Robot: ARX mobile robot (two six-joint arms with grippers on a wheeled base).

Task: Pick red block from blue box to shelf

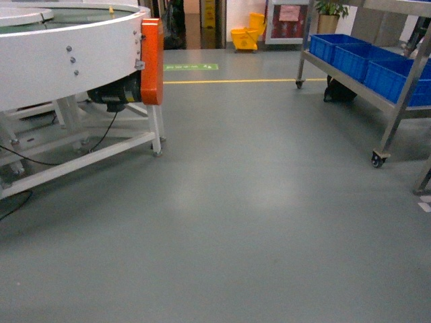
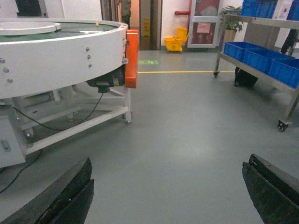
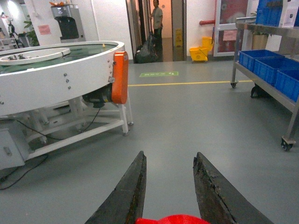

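Nearest me, my right claw has a bit of red showing at the very bottom edge between its fingers; I take that for the red block, though I cannot tell whether the fingers actually clamp it or just stand around it. My left claw is spread wide apart over bare floor, carrying nothing. The shelf stands far right, blue crates on its lower tier. The round white machine sits left. I should roll rightward smoothly, wrist level, no jolts, and approach the rack squarely before reaching.
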